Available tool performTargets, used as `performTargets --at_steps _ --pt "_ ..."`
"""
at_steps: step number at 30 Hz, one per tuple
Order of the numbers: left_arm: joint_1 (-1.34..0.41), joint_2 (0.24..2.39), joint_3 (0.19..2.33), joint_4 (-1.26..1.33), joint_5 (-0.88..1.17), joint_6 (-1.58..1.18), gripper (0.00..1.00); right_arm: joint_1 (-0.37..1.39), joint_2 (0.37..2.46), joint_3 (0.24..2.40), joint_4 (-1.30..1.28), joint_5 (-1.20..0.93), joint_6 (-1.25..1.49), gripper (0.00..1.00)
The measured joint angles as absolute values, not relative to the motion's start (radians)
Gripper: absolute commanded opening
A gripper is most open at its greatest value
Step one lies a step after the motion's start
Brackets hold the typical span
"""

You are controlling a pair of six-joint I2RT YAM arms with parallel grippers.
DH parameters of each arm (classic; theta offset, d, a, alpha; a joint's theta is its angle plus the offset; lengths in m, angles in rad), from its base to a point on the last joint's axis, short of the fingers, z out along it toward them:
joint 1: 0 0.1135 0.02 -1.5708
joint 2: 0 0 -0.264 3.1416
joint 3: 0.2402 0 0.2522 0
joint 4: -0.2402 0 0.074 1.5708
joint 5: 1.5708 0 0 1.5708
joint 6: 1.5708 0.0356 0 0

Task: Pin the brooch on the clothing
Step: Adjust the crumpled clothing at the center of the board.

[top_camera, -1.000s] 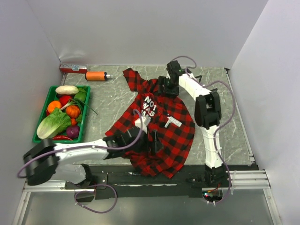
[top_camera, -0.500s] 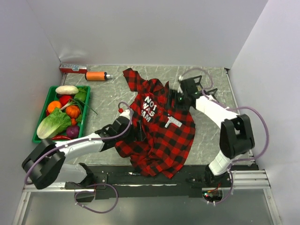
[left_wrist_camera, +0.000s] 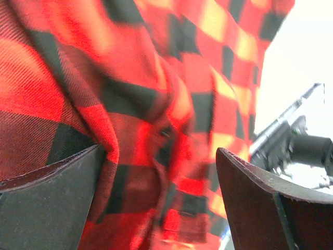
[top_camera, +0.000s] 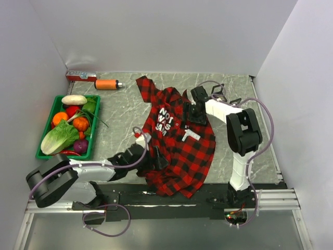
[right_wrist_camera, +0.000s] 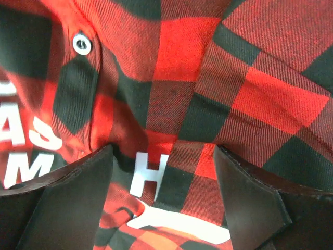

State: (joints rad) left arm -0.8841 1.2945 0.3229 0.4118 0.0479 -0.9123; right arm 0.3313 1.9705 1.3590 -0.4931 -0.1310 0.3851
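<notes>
The red-and-black plaid shirt [top_camera: 183, 156] lies crumpled on the table, with white lettering [top_camera: 166, 119] on its chest. A small white oblong piece [top_camera: 190, 134] lies on the shirt; I cannot tell whether it is the brooch. My left gripper [top_camera: 157, 156] is at the shirt's left edge, open, with a fold of plaid cloth [left_wrist_camera: 78, 62] between its fingers [left_wrist_camera: 47, 208]. My right gripper [top_camera: 191, 113] is low over the upper chest, open, its jaws on either side of a white letter H [right_wrist_camera: 145, 174]. A shirt button [right_wrist_camera: 82, 43] shows at upper left.
A green crate [top_camera: 97, 121] of vegetables stands at the left. An orange bottle [top_camera: 106, 84] and a red box [top_camera: 80, 77] lie by the back wall. White walls close in three sides. A black rail [top_camera: 156, 199] runs along the near edge.
My right gripper moved toward the near edge and down onto the chest. My left gripper moved down, and the shirt's lower left part bunched inward with it.
</notes>
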Motion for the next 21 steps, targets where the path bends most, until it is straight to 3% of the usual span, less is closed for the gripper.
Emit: performTargets --at_steps 10,21 --pt "-1.126 1.314 0.328 0.429 -0.025 -1.067 0.96 0.352 2.207 1.737 -0.662 -0.114 0.395 0.84" --pt "-1.237 1.167 0.348 0.164 -0.105 -1.138 0.96 0.398 2.374 2.027 -0.734 -0.149 0.403 0.85"
